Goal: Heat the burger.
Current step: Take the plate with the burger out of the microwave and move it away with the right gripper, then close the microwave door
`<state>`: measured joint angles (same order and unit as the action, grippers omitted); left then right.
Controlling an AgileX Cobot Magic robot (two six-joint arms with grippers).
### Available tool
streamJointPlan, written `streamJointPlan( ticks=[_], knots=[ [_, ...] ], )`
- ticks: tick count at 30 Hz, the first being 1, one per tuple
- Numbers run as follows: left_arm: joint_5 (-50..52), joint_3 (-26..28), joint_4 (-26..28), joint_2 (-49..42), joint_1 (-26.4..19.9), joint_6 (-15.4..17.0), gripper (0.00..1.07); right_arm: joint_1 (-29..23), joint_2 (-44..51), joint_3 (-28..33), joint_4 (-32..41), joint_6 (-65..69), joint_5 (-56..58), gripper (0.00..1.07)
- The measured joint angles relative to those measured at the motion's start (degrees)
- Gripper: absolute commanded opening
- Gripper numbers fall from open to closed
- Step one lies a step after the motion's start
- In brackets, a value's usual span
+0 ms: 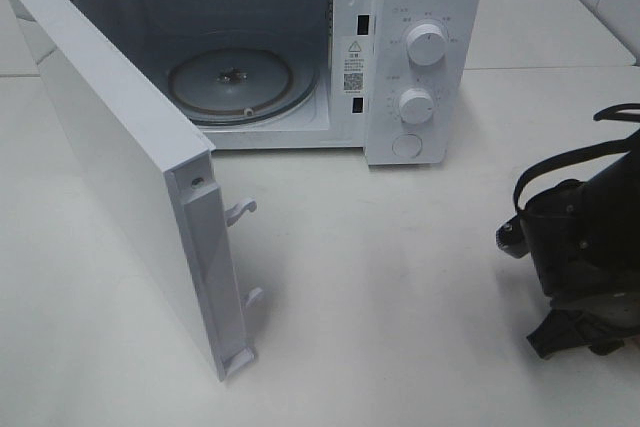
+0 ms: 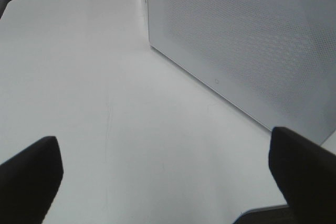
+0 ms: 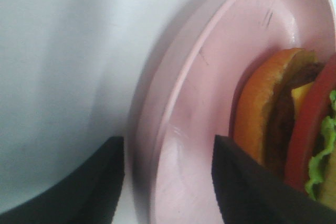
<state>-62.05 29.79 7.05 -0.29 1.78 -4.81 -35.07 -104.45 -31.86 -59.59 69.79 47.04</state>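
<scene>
Burger: the layered burger (image 3: 294, 129), golden bun, dark patty, red tomato and green lettuce, sits on the round pink plastic plate (image 3: 205, 108).
Handling: probably soft and prone to toppling; better carried by the plate's rim.
Right gripper (image 3: 168, 182): fingers straddle the rim, part open, grip uncertain.
Left gripper (image 2: 168, 182): spread wide, empty.
Microwave: the white microwave (image 1: 420, 47) stands open.

The microwave (image 1: 420, 57) has smooth white casing with a clear glass turntable (image 1: 232, 85) at nine o'clock of its knobs, the pink plate (image 3: 210, 103) looks glossy, scuffed plastic, and the table (image 1: 400, 287) is smooth, faintly shiny white.
</scene>
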Motion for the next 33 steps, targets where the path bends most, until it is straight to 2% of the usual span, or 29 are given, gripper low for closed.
streamJointPlan(
  ticks=[2, 5, 7, 10, 12, 15, 17, 18, 19, 20, 22, 23, 27, 31, 33],
  knots=[
    [0.00, 0.00, 0.00, 0.00, 0.00, 0.00, 1.00, 0.00, 4.70, -0.06, 3.15, -4.18, -0.11, 0.59],
    [0.00, 0.00, 0.00, 0.00, 0.00, 0.00, 1.00, 0.00, 6.65, -0.06, 4.47, -5.79, -0.06, 0.59],
    [0.00, 0.00, 0.00, 0.00, 0.00, 0.00, 1.00, 0.00, 14.21, 0.00, 10.03, -13.12, 0.06, 0.59],
    [0.00, 0.00, 0.00, 0.00, 0.00, 0.00, 1.00, 0.00, 16.21, 0.00, 11.69, -15.24, 0.11, 0.60],
    [0.00, 0.00, 0.00, 0.00, 0.00, 0.00, 1.00, 0.00, 23.72, 0.00, 18.79, -25.32, -0.06, 0.68],
    [0.00, 0.00, 0.00, 0.00, 0.00, 0.00, 1.00, 0.00, 27.04, 0.00, 22.75, -31.28, -0.34, 0.71],
    [0.00, 0.00, 0.00, 0.00, 0.00, 0.00, 1.00, 0.00, 31.97, 0.00, 27.85, -38.04, -0.11, 0.81],
    [0.00, 0.00, 0.00, 0.00, 0.00, 0.00, 1.00, 0.00, 31.97, 0.00, 27.85, -38.04, -0.11, 0.81],
    [0.00, 0.00, 0.00, 0.00, 0.00, 0.00, 1.00, 0.00, 34.89, 0.00, 31.51, -41.83, 0.80, 0.81],
    [0.00, 0.00, 0.00, 0.00, 0.00, 0.00, 1.00, 0.00, 34.89, 0.00, 31.51, -41.83, 0.80, 0.81],
    [0.00, 0.00, 0.00, 0.00, 0.00, 0.00, 1.00, 0.00, 39.13, 0.00, 36.90, -48.30, 2.41, 0.81],
    [0.00, 0.00, 0.00, 0.00, 0.00, 0.00, 1.00, 0.00, 39.13, 0.00, 36.90, -48.30, 2.41, 0.81],
    [0.00, 0.00, 0.00, 0.00, 0.00, 0.00, 1.00, 0.00, 46.24, 0.00, 44.29, -55.52, 4.70, 0.79],
    [0.00, 0.00, 0.00, 0.00, 0.00, 0.00, 1.00, 0.00, 50.59, 0.00, 46.81, -57.35, 6.59, 0.78],
    [0.00, 0.00, 0.00, 0.00, 0.00, 0.00, 1.00, 0.00, 55.81, 0.00, 48.01, -57.98, 9.34, 0.76]
  ],
)
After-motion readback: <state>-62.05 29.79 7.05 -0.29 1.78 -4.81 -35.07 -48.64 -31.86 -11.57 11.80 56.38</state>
